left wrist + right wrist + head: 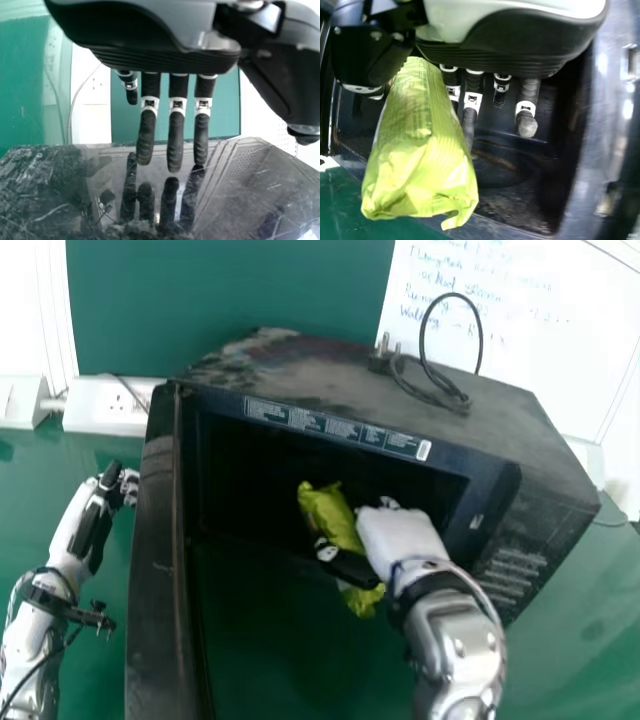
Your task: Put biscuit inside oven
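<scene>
Lime-green crinkled biscuit packet (pixel 325 508), pinched by the right hand (pixel 395 540), crosses the lower front edge of the black metal oven (pixel 330 370); the straight-fingered left hand (pixel 175 142) is outside. Best ease the packet level past that edge before letting go.

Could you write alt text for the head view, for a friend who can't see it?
The robot's right hand holds a yellow-green biscuit packet at the mouth of a dark oven with its door open. The left hand is beside the door, at the view's left, above a green table.
</scene>
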{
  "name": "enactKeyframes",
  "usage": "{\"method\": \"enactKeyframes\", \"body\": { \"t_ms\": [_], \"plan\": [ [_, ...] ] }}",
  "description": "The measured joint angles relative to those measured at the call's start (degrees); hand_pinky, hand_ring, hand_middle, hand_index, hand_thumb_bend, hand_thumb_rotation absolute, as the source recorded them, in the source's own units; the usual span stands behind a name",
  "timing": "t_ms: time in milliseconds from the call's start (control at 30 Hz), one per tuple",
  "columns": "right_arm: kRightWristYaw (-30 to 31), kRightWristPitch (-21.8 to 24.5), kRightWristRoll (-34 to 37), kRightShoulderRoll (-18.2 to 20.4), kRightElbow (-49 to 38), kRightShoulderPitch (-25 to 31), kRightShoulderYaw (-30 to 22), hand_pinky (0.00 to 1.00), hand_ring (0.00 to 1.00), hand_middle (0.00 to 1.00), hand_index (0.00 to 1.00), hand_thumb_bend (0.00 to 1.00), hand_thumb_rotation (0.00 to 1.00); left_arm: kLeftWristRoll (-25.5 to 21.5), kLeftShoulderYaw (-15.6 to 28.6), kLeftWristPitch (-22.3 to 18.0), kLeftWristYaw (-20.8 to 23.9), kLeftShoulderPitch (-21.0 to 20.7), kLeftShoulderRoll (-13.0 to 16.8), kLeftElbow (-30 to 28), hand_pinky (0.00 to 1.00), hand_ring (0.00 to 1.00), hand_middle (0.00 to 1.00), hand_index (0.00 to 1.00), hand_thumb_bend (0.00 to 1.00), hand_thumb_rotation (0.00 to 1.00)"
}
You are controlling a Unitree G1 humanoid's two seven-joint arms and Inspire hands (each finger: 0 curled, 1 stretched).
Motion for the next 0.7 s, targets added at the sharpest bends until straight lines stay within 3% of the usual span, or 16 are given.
{"method": "enactKeyframes", "body": {
  "t_ms": [433,567,700],
  "plan": [
    [-11.78,0.59,4.53,-2.24,11.71,-4.99,4.39,0.1,0.16,0.47,0.49,0.53,0.0,-0.22,0.0,-2.06,-0.66,0.06,-0.21,1.5,0.23,0.3,0.39,0.49,0.51,0.06],
    [-16.68,0.6,6.34,-2.92,15.35,-6.33,5.62,0.09,0.15,0.47,0.49,0.53,0.0,-0.14,0.01,-1.43,0.21,0.24,-0.27,0.2,0.23,0.3,0.38,0.48,0.51,0.06],
    [-20.93,0.65,7.91,-4.34,19.61,-8.13,6.79,0.08,0.14,0.47,0.49,0.53,0.0,0.41,0.1,1.63,2.98,0.65,-0.29,-1.16,0.24,0.29,0.37,0.48,0.51,0.06]
  ]
}}
